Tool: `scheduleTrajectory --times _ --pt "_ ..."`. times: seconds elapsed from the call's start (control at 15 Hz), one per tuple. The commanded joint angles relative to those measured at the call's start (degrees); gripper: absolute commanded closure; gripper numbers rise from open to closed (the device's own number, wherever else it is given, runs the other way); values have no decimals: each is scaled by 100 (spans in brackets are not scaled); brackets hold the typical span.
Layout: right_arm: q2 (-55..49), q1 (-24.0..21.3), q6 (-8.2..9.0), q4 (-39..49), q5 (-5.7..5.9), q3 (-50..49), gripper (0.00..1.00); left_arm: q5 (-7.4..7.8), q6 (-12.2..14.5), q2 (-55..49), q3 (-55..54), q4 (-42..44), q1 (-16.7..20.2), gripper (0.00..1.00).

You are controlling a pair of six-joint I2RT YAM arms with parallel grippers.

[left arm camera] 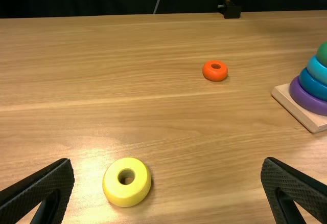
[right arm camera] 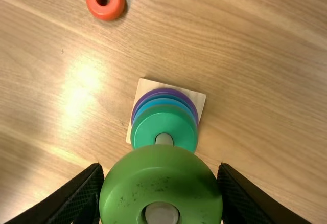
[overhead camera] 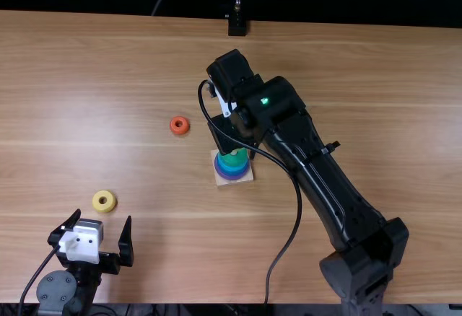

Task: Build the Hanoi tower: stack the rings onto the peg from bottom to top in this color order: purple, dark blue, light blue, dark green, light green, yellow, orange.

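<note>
Over the tower, my right gripper (overhead camera: 237, 143) is shut on the light green ring. In the right wrist view, my right gripper (right arm camera: 161, 175) has that light green ring (right arm camera: 158, 173) between its fingers; the peg's end (right arm camera: 161, 215) shows within its hole. Below it, the dark green ring (right arm camera: 148, 132) lies on the light blue, dark blue and purple rings (left arm camera: 306, 101) on the wooden base (left arm camera: 291, 103). At the near left, my left gripper (overhead camera: 103, 217) stands open, close to the yellow ring (overhead camera: 104, 201). The orange ring (overhead camera: 180, 125) lies left of the tower.
The right arm (overhead camera: 317, 172) stretches diagonally over the table (overhead camera: 390, 114), with a loose black cable (overhead camera: 296, 215) beside it. At the far edge stands a black mount (overhead camera: 237, 24). Bare wood lies between the yellow ring and the tower base.
</note>
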Motion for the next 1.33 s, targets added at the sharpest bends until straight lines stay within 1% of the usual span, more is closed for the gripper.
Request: scheduleTrajectory --times 0.0,0.13,0.2,0.27,0.33,0.4,0.67,0.73,0.8,0.87,0.93,1.0,1.13,1.2,1.27 --pt "25 -3 -28 9 -8 75 100 123 86 -89 -615 -422 34 0" --pt "25 -3 -28 -12 -8 75 100 123 86 -89 -615 -422 34 0" --pt "25 -3 -7 -23 -19 84 76 123 86 -89 -615 -422 34 0" --pt "25 -3 4 -118 -19 66 18 123 86 -89 -615 -422 34 0" --pt "25 5 4 -371 -19 66 0 123 86 -89 -615 -422 34 0" --pt "25 5 25 -476 -19 57 0 123 86 -89 -615 -422 34 0" --pt "-28 -21 35 -392 -29 180 0 123 86 -89 -615 -422 34 0" --pt "-45 -12 35 -328 2 259 0 123 86 -89 -615 -422 34 0" --pt "-54 -12 35 -118 34 286 0 123 86 -89 -615 -422 34 0" --pt "-160 -30 35 231 34 207 0 123 86 -89 -615 -422 34 0" --pt "-494 -56 35 684 34 145 0 123 86 -89 -615 -422 34 0" --pt "-916 -188 35 1095 55 -154 0 123 86 -89 -615 -422 34 0" --pt "-1724 -680 14 2161 171 -1129 0 123 86 -89 -615 -422 34 0" --pt "-2208 -874 14 2699 277 -1736 0 123 86 -89 -615 -422 34 0" --pt "-2779 -1076 -17 3226 414 -2395 0 123 86 -89 -615 -422 34 0"
